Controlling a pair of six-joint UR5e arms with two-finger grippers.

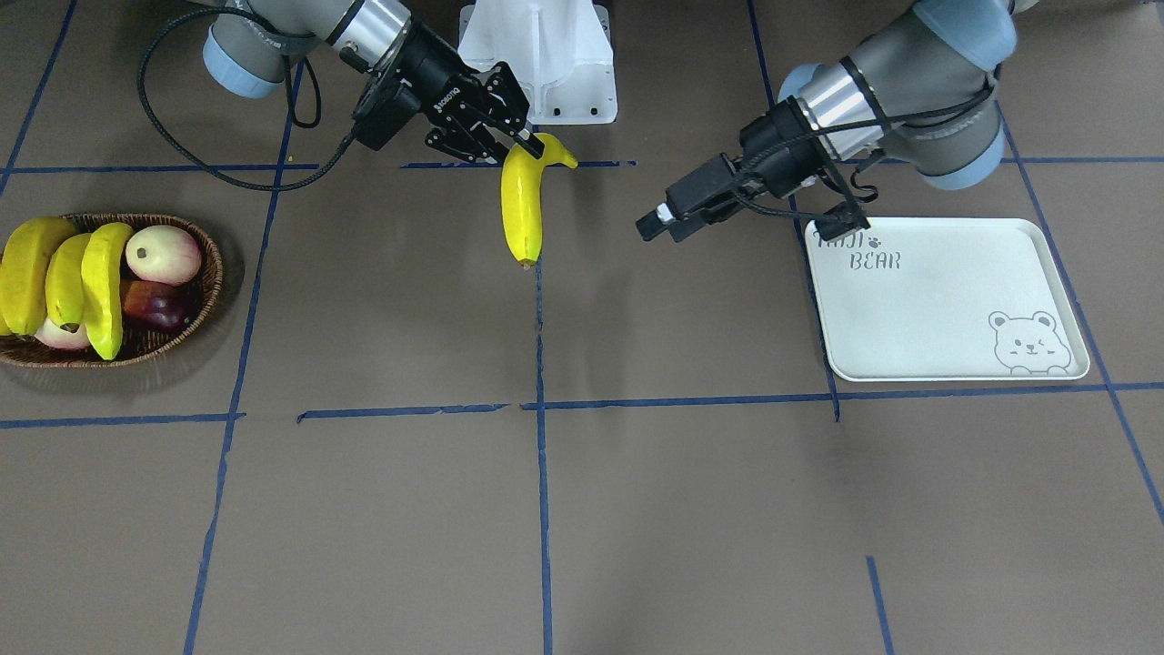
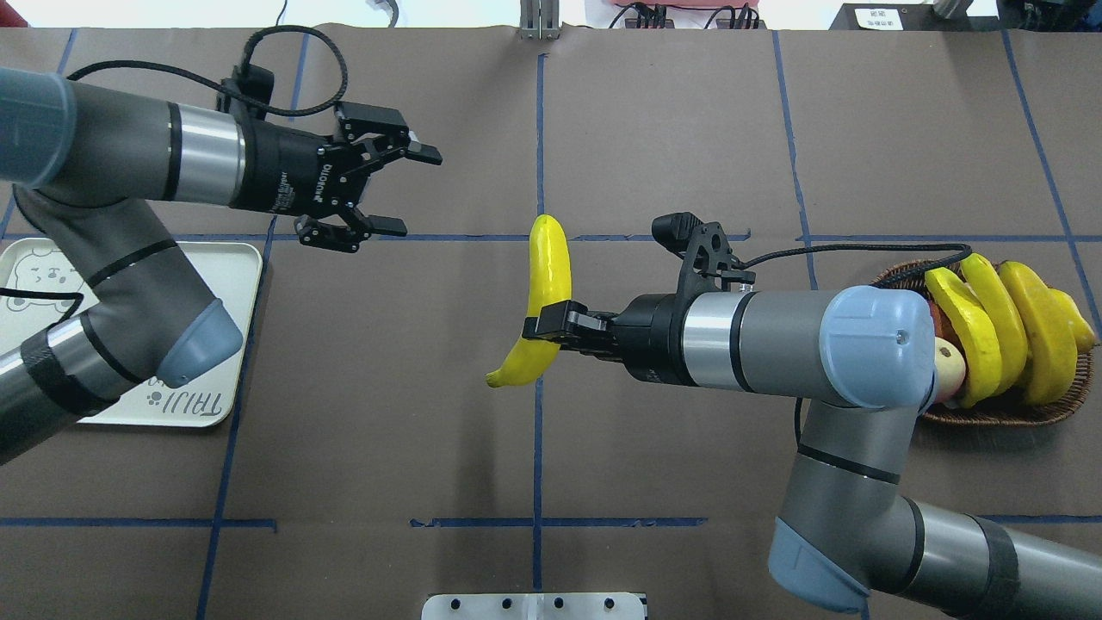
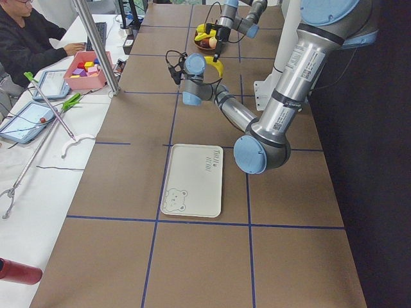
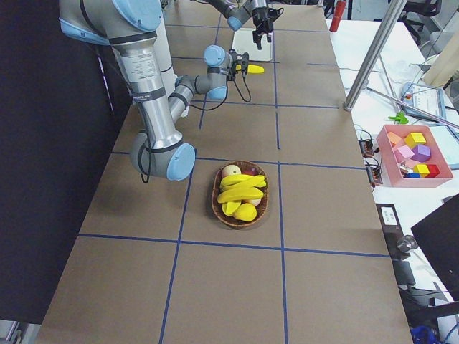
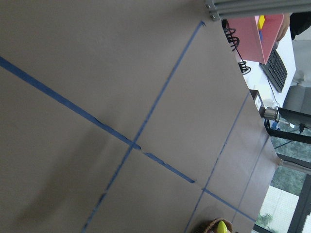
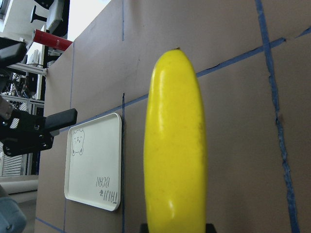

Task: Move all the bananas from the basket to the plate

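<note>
Right gripper (image 2: 544, 324) clamped, left gripper (image 2: 411, 190) spread wide

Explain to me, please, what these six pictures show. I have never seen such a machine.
It is a robot with two arms at a brown table. Each arm ends in a two-finger hand. One picture looks down from behind the robot, one faces it, two look from the table's ends, and two come from wrist cameras. The right hand is shut on one banana, held above the table's middle. The left hand is open and empty. A basket with more bananas and other fruit stands at one end; an empty white plate lies at the other. A person sits beside the table.
</note>
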